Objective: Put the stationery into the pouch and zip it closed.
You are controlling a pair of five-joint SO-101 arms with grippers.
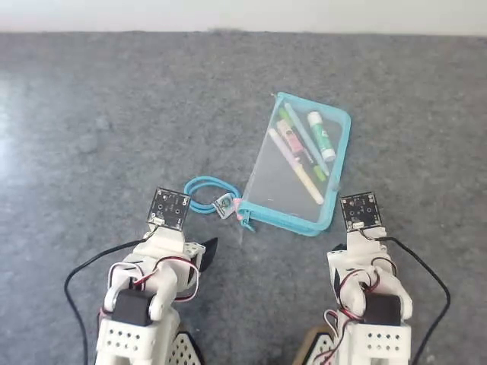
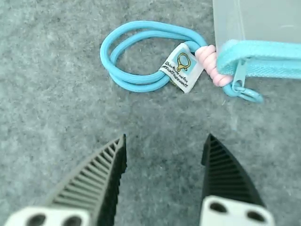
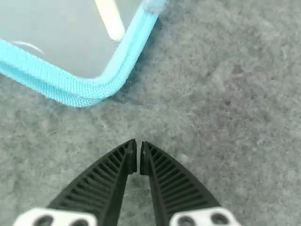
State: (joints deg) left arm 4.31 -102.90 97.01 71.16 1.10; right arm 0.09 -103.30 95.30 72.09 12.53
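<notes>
Right of centre in the high view, the pouch point(image 1: 293, 205) lies flat on the grey surface point(image 1: 91, 114), its long axis running from the upper middle of the frame down toward the two arms, leaning a little to the left at its near end. Pens point(image 1: 298, 160) and a glue stick point(image 1: 321, 135) show through the clear side, so the stationery looks to be already inside.

The zip pull point(image 2: 241, 84) sits at the pouch's lower left corner, next to a pink bead point(image 2: 209, 63) and a looped blue cord point(image 2: 141, 56) that trails toward the left of the frame. The left claw point(image 2: 166, 137) is spread wide and hovers just short of that cord and pull, with the pull a little ahead of it and off to the pouch side. This arm is clearly the nearer one to the pull. The right claw point(image 3: 136, 143) is pressed together, holding nothing, and sits just off the pouch's lower right corner, apart from the teal edging.

The zip tape runs from the pull along the near edge toward the right arm, so any pull would probably travel that way. I cannot tell whether the teeth are already closed.

A white label point(image 2: 182, 67) on the cord carries a gold emblem and a line of writing too small to read. Green print on the glue stick is also illegible.
</notes>
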